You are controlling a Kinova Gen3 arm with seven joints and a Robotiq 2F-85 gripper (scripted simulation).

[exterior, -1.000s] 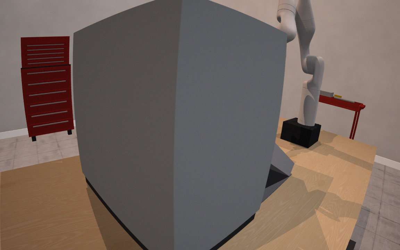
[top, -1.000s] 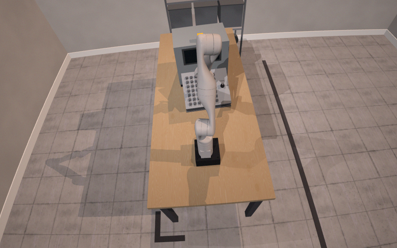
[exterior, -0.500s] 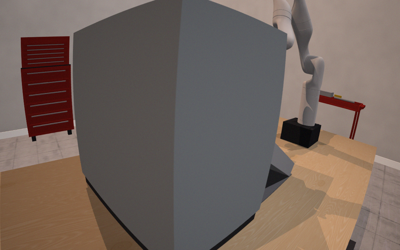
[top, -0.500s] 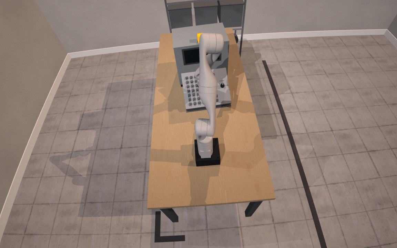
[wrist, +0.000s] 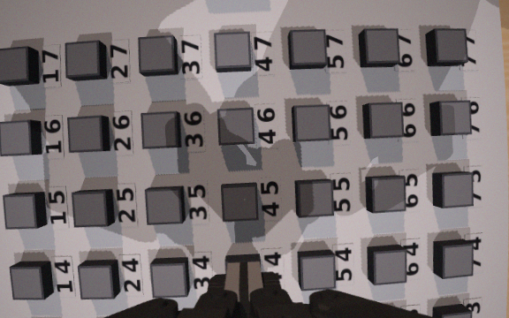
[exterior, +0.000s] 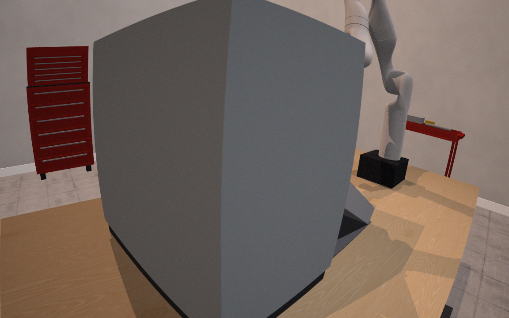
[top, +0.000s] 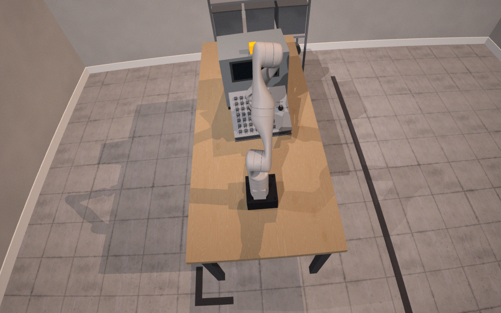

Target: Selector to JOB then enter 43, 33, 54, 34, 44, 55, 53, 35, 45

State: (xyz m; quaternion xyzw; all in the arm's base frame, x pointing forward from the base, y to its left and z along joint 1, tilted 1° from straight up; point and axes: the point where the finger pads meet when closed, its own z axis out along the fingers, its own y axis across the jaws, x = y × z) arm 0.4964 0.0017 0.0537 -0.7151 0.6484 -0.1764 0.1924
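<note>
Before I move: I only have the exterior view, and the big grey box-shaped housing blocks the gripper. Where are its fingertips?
Observer: Wrist view puts the black two-finger gripper, shut, in front of the key between dark grey square key 34 and dark grey square key 54. Can't tell if it touches.

Operator: And the selector?

Observer: Top view shows a small black round knob, likely the selector, right of the keys in the picture. Its setting isn't readable.

Operator: Anything on the roof of the housing?

Observer: Yes, top view shows a bright yellow block on the big grey housing, partly behind the arm.
</note>
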